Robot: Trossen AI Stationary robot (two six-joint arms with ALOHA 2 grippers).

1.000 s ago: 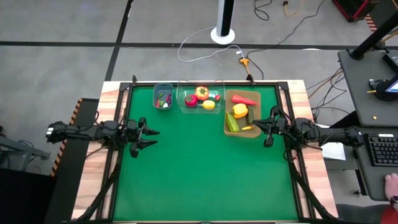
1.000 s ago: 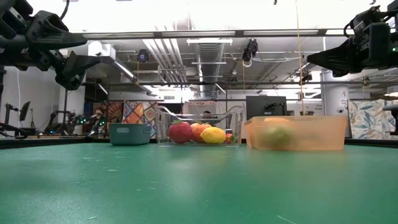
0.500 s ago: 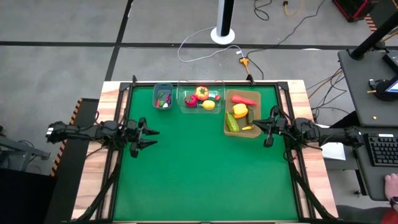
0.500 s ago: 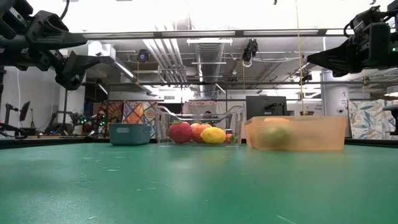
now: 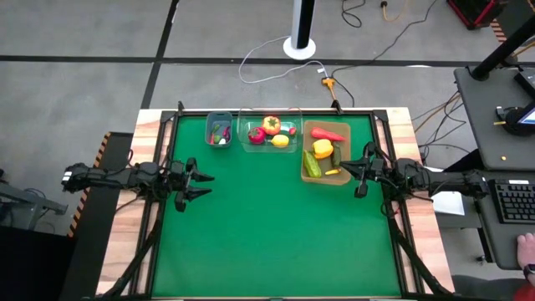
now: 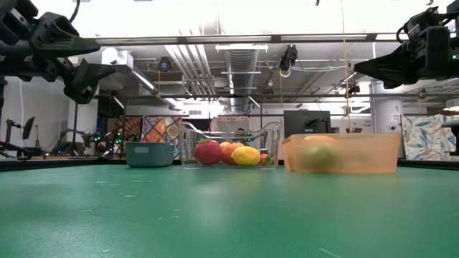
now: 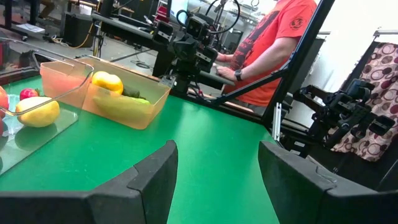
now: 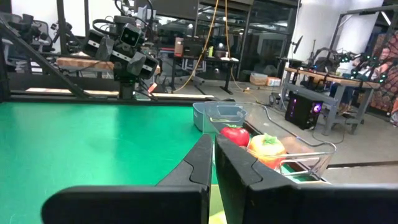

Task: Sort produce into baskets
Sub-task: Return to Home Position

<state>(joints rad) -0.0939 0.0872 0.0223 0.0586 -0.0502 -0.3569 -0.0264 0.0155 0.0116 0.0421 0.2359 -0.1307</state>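
Observation:
All the produce lies in the baskets along the far edge. The blue-grey bin (image 5: pixel 219 130) holds tiny green and red bits. The clear tub (image 5: pixel 269 134) holds a red round piece, an orange-yellow pepper and a lemon (image 5: pixel 281 140). The tan tray (image 5: pixel 326 171) holds a red chilli (image 5: pixel 328 134), a yellow pepper (image 5: pixel 322 149) and green cucumbers (image 5: pixel 312 165). My left gripper (image 5: pixel 203 185) hovers open and empty over the mat's left side; it also shows in its wrist view (image 7: pixel 217 155). My right gripper (image 5: pixel 349 170) hovers shut and empty beside the tray's near right corner; it also shows in its wrist view (image 8: pixel 213 144).
The green mat (image 5: pixel 267 226) lies bare in front of the baskets. A person in a red shirt (image 7: pixel 273 43) stands beyond the table's right side, with a hand (image 5: pixel 527 248) by a keyboard. Both grippers hang well above the table in the low view (image 6: pixel 97 61).

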